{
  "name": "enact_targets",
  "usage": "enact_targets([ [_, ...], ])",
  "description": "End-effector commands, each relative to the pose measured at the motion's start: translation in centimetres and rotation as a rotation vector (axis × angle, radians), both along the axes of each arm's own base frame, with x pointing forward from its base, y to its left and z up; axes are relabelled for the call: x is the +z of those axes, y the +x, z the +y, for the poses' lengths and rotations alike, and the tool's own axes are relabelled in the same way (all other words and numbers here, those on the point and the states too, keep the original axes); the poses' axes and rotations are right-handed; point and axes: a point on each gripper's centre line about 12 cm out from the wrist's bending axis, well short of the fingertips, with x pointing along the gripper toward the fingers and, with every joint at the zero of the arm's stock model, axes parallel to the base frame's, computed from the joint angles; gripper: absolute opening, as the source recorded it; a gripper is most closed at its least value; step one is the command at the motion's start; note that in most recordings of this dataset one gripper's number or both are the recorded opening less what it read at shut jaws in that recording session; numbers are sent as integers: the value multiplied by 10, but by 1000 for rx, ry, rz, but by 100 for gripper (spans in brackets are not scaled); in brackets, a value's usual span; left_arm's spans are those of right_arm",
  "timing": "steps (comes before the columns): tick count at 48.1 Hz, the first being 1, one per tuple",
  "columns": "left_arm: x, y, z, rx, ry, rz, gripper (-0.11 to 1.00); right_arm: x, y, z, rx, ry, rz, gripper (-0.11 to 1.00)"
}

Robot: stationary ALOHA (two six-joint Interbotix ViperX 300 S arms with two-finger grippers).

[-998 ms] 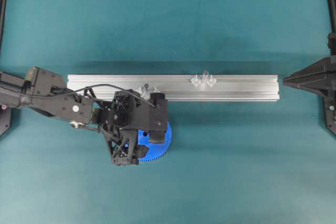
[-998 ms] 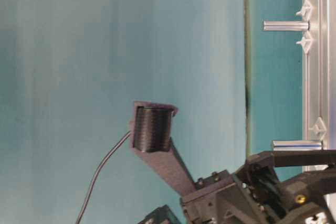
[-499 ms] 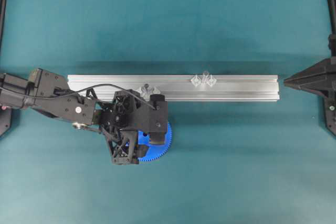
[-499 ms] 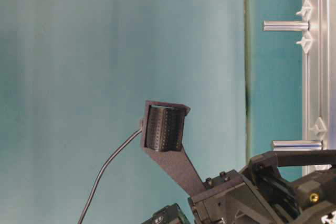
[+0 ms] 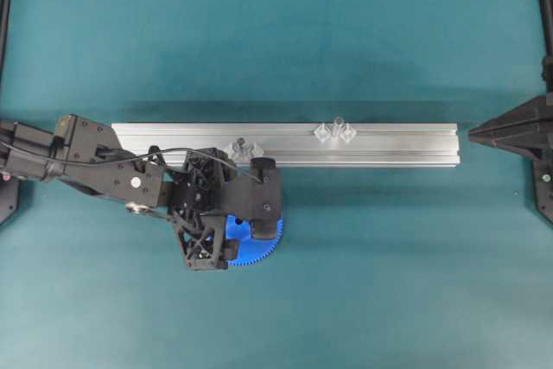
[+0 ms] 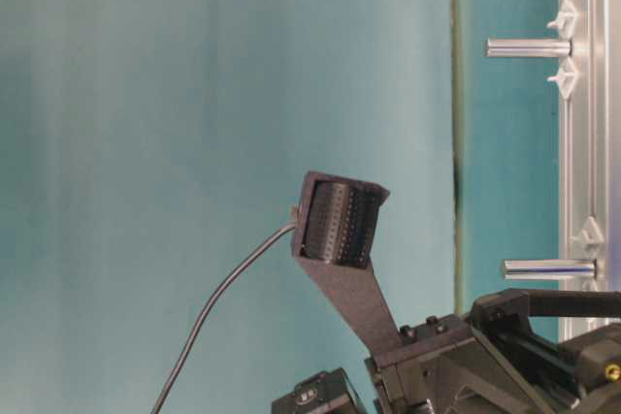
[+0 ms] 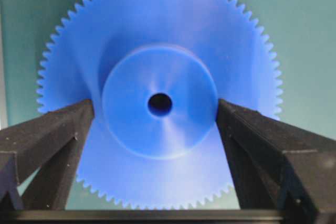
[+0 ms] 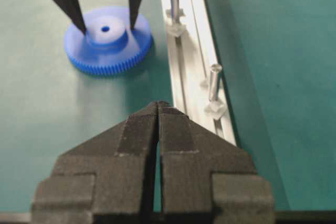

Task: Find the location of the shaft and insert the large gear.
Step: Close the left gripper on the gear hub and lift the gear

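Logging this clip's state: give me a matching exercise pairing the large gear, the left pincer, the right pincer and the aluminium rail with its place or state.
Things:
1. large gear
2. left pincer
3. right pincer
4. aluminium rail

States:
A. fingers pressed together, holding nothing
B. flat on the green mat, hub facing up
C. open, one finger on each side of the blue hub
D. carries two upright metal pins

Pairs: 1-B, 2-C, 3-A, 4-D
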Motion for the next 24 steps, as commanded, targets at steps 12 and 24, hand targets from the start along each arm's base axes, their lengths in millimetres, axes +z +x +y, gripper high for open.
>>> enact_targets([
  [12,14,11,-2,5,-12,-53,93,3,1,0,-6,14,-7,1],
  [24,11,11,-3,5,-11,-43,93,3,1,0,-6,13,-5,1],
])
